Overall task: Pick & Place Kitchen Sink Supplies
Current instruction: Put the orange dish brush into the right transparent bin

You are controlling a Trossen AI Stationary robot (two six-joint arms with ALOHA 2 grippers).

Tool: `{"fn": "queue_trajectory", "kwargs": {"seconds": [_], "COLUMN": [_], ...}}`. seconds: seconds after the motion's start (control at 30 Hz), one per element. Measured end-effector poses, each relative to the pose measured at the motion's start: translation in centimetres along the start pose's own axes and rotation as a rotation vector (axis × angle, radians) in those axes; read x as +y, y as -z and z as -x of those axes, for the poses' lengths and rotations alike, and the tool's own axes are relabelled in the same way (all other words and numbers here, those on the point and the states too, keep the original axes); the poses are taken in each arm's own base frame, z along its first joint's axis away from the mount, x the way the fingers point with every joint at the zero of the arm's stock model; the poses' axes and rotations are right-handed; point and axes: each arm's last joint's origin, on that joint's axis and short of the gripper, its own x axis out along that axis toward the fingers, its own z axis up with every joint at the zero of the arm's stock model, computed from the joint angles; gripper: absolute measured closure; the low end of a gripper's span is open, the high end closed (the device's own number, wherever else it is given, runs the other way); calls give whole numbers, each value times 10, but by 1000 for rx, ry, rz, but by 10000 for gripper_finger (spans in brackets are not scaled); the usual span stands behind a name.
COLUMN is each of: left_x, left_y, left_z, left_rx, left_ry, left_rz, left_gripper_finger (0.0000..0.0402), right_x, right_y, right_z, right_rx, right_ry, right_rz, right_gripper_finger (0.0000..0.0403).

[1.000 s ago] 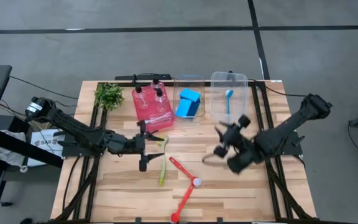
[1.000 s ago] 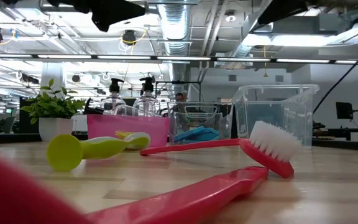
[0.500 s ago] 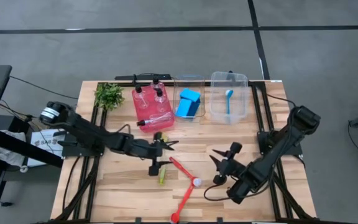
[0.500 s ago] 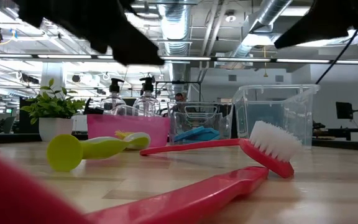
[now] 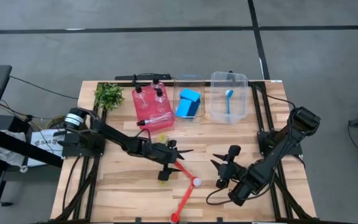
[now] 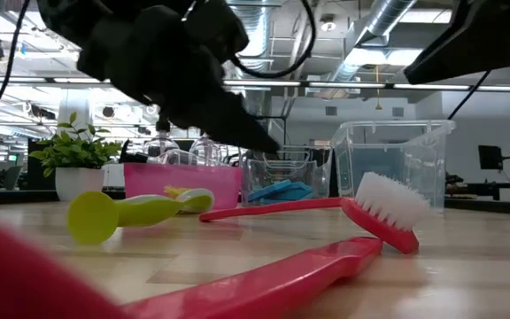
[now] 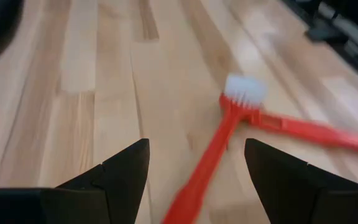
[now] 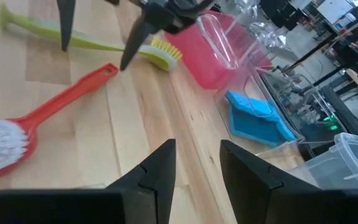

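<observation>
My left gripper (image 5: 179,157) (image 7: 196,146) is open and hovers over the handle of a red brush (image 7: 199,177) (image 5: 182,169), whose white head (image 7: 244,91) lies on the table beyond the fingers. A second red brush (image 5: 183,200) lies closer to the near edge. A yellow-green brush (image 5: 162,175) (image 6: 122,213) lies partly under the left gripper. My right gripper (image 5: 217,167) (image 8: 197,146) is open above the table, right of the red brushes. Bottles stand in the red bin (image 5: 153,107), blue sponges (image 5: 189,102) and a blue brush (image 5: 229,99) in clear bins.
A leafy plant (image 5: 109,94) stands at the far left corner. The red bin and two clear bins (image 5: 243,106) line the far edge. Bare wood shows between the two grippers and along the near left of the table (image 5: 104,193).
My left gripper has moved toward the table's right and a little nearer, from over the yellow-green brush to over the red brush's handle. My right gripper has come from just in front of the clear bin a little toward the near edge. The brushes have stayed put.
</observation>
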Motion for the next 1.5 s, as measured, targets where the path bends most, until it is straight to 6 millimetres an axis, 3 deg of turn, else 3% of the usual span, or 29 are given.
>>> {"fn": "queue_trajectory", "kwargs": {"seconds": [0.4,0.77,0.97,1.2,1.5], "left_x": [-4,17,21,20,22], "left_y": [21,45,47,36,8], "left_z": [-21,-36,-38,-28,-12], "left_rx": [30,111,114,90,-26], "left_ry": [73,19,4,-5,-43], "left_rz": [-1,35,64,71,127], "left_gripper_finger": [135,139,189,313,318], "right_x": [0,0,0,0,-2], "right_y": [1,0,0,0,-1], "right_z": [2,1,1,1,1], "right_rx": [-2,-1,-1,-17,-60], "right_ry": [-4,-1,-1,16,62], "right_rz": [8,7,7,8,8], "right_gripper_finger": [285,285,285,285,285]}}
